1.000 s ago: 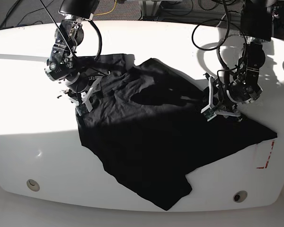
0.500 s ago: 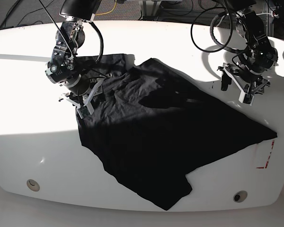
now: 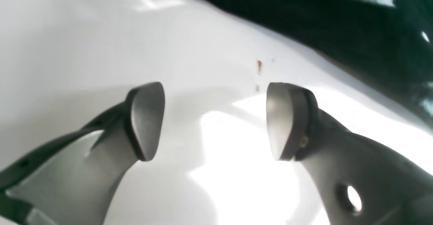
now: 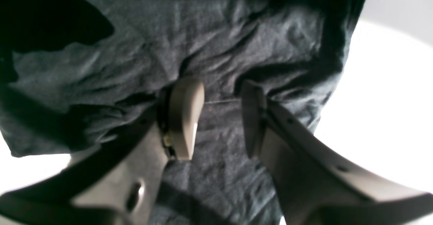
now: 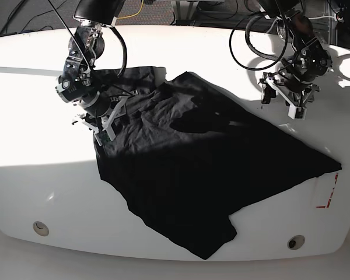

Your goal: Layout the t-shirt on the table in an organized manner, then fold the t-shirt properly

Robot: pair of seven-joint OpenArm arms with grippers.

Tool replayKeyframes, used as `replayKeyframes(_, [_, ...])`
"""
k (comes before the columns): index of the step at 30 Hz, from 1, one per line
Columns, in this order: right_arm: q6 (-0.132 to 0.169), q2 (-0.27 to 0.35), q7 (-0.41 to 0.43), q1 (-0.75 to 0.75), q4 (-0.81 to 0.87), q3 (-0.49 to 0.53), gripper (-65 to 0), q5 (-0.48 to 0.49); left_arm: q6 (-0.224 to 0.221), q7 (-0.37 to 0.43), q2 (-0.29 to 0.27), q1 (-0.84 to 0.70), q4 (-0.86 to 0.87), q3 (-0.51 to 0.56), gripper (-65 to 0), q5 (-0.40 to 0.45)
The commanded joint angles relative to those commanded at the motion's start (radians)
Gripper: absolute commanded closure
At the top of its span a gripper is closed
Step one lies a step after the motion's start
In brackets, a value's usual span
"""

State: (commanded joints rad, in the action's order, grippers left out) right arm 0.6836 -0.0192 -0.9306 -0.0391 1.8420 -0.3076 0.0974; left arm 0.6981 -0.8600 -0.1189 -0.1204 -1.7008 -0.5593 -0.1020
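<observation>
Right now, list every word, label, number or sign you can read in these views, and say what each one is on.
None: no readable text in any view.
The t-shirt is plain black, with no print showing.
The table bears only a red dashed mark at its edge, a corner outline and not letters.
The left gripper and right gripper carry no lettering.

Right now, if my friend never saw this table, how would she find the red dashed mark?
Start at the big white table and find the black t-shirt spread across it. Follow the shirt to its far pointed corner beside the left arm's side; the red mark sits there, partly under the cloth. It is the only red thing, unlike the two round holes along the near edge.
</observation>
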Motion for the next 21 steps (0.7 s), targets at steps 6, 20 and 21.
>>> replayKeyframes(6, [0.015, 0.0, 0.0, -0.074, 0.094, 0.077, -21.6, 0.003, 0.0, -0.014, -0.003, -0.035, -0.043, 0.066, -43.3, 0.0])
replayKeyframes(20, [0.015, 0.044, 0.005, -0.193, 0.14, 0.359, -21.6, -0.006, 0.0, -0.012, 0.002, -0.078, -0.183, 0.209, -43.3, 0.003])
replayKeyframes(21, [0.015, 0.052, 0.008, -0.198, 0.14, 0.377, -21.6, -0.006, 0.0, -0.012, 0.003, -0.078, -0.192, 0.207, -43.3, 0.003])
